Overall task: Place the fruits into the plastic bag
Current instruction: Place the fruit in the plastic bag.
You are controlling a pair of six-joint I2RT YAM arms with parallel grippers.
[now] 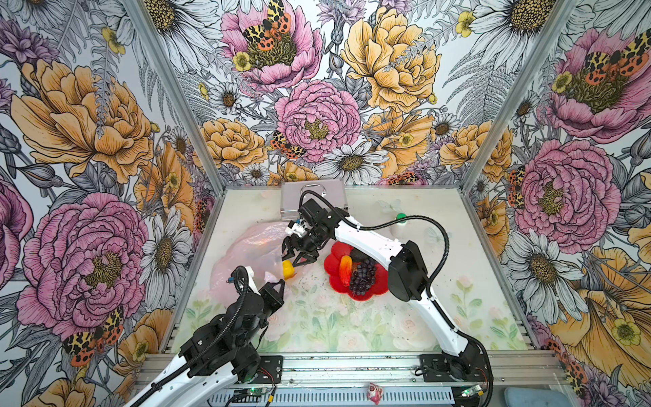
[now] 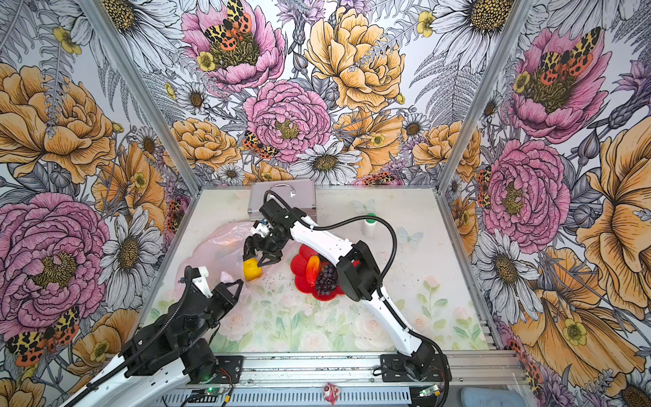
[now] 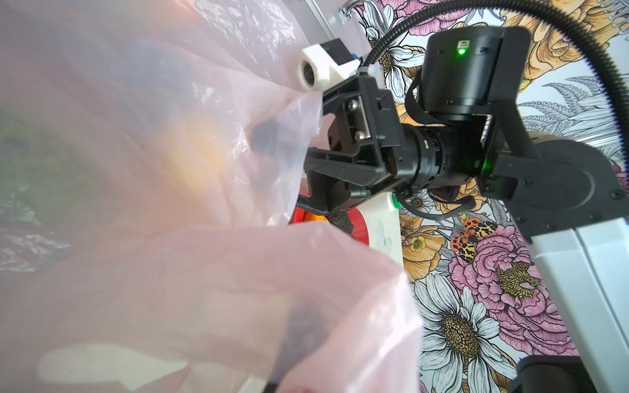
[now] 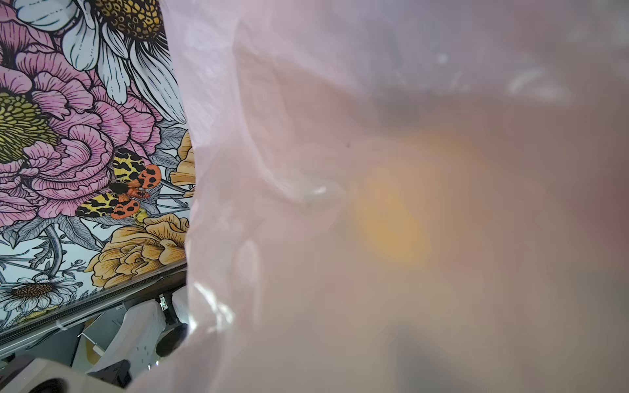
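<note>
The pale pink plastic bag [image 1: 246, 253] [image 2: 211, 253] lies crumpled on the left half of the table. My left gripper [image 1: 280, 282] [image 2: 240, 282] is shut on the bag's raised edge, and film covers its own camera [image 3: 170, 170]. My right gripper [image 1: 295, 259] [image 2: 257, 258] hangs open over the bag's mouth, just above a yellow fruit [image 1: 289, 270] [image 2: 252, 271]. That fruit shows as a yellow blur [image 4: 391, 217] through the film. A red-yellow oblong fruit [image 1: 345, 269], a purple grape bunch [image 1: 364, 276] and a dark avocado [image 1: 359, 254] lie on the red plate [image 1: 333, 263].
A silver metal case [image 1: 313, 197] stands at the back wall behind the right arm. A white bottle with a green cap [image 1: 401, 223] is at the back right. The right arm reaches over the red plate.
</note>
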